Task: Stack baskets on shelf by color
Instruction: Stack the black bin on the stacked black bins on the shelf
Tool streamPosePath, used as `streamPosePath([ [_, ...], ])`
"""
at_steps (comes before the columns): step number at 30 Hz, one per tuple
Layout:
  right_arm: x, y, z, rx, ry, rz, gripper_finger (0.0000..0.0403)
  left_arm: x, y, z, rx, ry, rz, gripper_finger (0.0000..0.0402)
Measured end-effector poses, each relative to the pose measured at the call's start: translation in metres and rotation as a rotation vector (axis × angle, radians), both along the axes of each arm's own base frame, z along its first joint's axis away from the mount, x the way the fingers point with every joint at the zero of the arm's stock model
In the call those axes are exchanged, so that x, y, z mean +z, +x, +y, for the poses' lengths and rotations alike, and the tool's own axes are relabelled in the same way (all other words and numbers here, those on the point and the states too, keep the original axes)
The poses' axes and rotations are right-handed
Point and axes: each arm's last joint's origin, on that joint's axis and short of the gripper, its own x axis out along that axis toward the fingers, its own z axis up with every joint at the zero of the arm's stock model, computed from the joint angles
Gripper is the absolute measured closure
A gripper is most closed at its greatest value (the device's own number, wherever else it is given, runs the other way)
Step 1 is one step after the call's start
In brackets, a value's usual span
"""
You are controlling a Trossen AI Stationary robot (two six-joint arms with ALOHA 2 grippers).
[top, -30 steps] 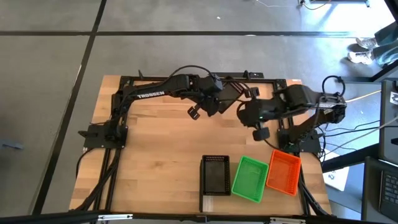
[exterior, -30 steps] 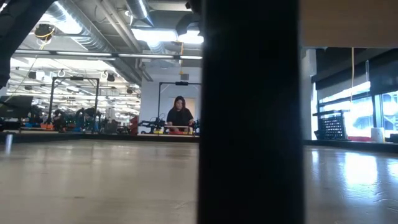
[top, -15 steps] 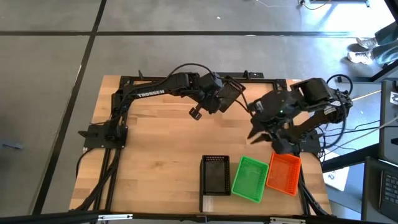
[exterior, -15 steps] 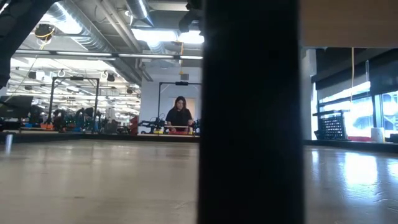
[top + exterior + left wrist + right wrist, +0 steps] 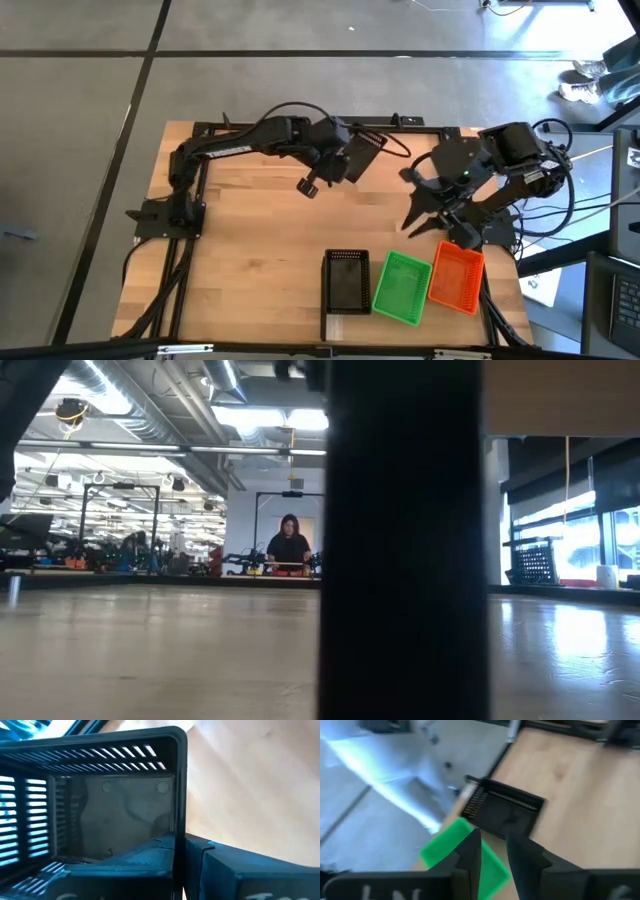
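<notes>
Bench [image 5: 250,250]: wooden planks in a black frame, seen from above. Shelf [image 5: 345,327]: pale board at the bench's near edge, mostly covered, a bare strip showing in front of the black basket. Black basket [image 5: 346,281]: resting on the shelf, open side up. Green basket [image 5: 402,287]: just beside the black basket, toward the right arm's side, turned slightly askew. Orange basket [image 5: 456,276]: next beyond the green one, touching it, nearest the bench's right edge. Second black basket [image 5: 362,152]: held tilted above the far half of the bench, well apart from the shelf. Left gripper [image 5: 343,160]: fingers [image 5: 165,865] clamped narrow on that basket's wall, its slotted sides and floor filling the left wrist view. Right gripper [image 5: 424,218]: hanging above the bench just behind the green and orange baskets, fingers [image 5: 470,852] spread apart, holding nothing. Person [image 5: 290,546]: far across the room in the low view, beside a dark upright [image 5: 400,540].
</notes>
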Motion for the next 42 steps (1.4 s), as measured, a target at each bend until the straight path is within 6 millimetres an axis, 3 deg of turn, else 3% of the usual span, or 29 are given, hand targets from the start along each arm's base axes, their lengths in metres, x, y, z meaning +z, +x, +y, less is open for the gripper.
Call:
streamPosePath([
  [3,0.003,-0.009,-0.005,-0.069,-0.064,-0.028,0.0313,0.019,-0.013,-0.012,0.046,-0.055,-0.052,0.0401],
  [7,0.01,-0.029,-0.014,-0.132,-0.177,-0.091,0.0313,0.039,-0.032,-0.029,0.231,-0.091,-0.104,0.0401],
  [15,0.021,-0.067,-0.033,-0.362,-0.37,-0.174,0.0313,0.05,-0.043,-0.087,0.386,-0.364,-0.169,0.0401],
  [21,0.023,-0.084,-0.044,-0.568,-0.476,-0.176,0.0313,0.055,-0.044,-0.144,0.4,-0.578,-0.235,0.0401],
  [30,0.025,-0.098,-0.048,-0.567,-0.5,-0.205,0.0313,0.075,-0.057,-0.227,0.27,-0.878,-0.354,0.0401],
  [35,0.026,-0.098,-0.048,-0.603,-0.463,-0.198,0.0313,0.067,-0.062,-0.26,0.222,-0.928,-0.317,0.0401],
  [42,0.023,-0.096,-0.049,-0.727,-0.412,-0.173,0.0313,0.044,-0.05,-0.278,0.27,-0.916,-0.261,0.0401],
])
